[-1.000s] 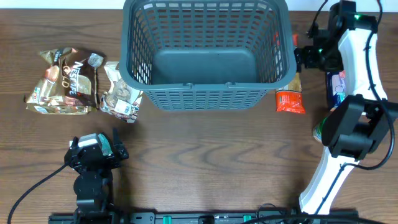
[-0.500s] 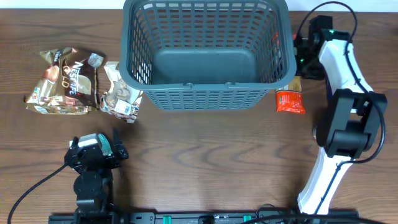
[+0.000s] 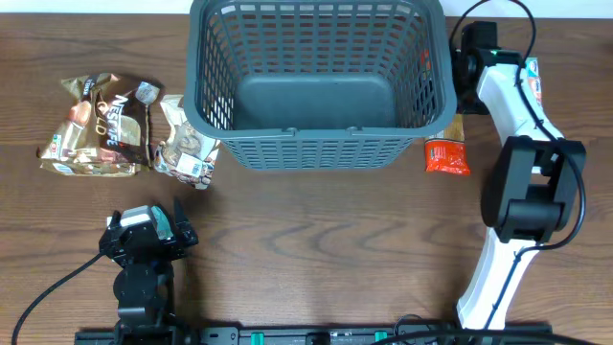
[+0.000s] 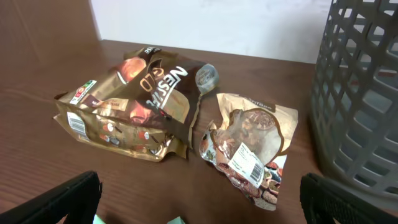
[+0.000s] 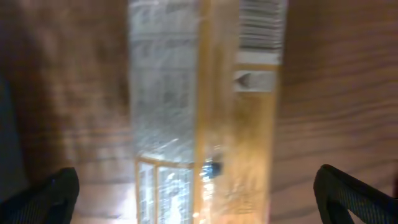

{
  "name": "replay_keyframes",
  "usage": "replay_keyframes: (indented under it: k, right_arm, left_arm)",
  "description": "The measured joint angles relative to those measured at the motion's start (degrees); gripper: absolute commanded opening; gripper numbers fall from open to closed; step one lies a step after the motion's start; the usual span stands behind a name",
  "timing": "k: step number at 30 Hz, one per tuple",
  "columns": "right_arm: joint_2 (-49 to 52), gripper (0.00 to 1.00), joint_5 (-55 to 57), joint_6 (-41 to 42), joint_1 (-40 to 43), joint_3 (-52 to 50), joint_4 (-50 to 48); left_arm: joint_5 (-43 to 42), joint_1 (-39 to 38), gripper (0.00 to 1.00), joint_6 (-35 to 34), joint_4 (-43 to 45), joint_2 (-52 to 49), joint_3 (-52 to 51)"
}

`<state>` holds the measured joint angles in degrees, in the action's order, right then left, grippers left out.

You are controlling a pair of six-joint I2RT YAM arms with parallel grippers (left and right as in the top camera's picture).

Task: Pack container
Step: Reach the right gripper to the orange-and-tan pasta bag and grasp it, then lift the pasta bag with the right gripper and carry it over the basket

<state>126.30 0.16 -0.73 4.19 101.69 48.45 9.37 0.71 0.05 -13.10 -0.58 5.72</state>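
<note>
At upper centre of the table (image 3: 316, 240), the container (image 3: 321, 151) is listed: empty, judged stiff and light, best taken by its thick rim. Left claw (image 3: 147, 218) and right claw (image 5: 199, 196) are seen spread wide, nothing gripped.

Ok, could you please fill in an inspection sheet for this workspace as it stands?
Surface: brown wood-grain table, no spills seen.
Job's things: container upright at the far edge, nothing inside; Nescafe packet and clear snack packet lying left of it; orange packet at its right corner.
Clutter: nothing seen.
Grippers: left gripper open, low, facing the two left packets, holding nothing; right gripper open over a blurred yellow packet, not gripping it.
Cables: black cable runs to the left arm; thin cables run along the right arm.
Surroundings: white wall behind the table.
</note>
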Motion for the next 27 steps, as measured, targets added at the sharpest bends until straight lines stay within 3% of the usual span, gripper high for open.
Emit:
replay_keyframes:
  k: [17,27]
  right_arm:
    - [0.3,0.99,-0.4,0.8,2.5,0.0,-4.2]
    - [5.9,0.99,-0.8,1.3,2.2,0.4,-2.2]
  left_arm:
    - [0.0,0.0,0.98,0.0,0.0,0.0,0.0]
    - [0.0,0.0,0.98,0.0,0.0,0.0,0.0]
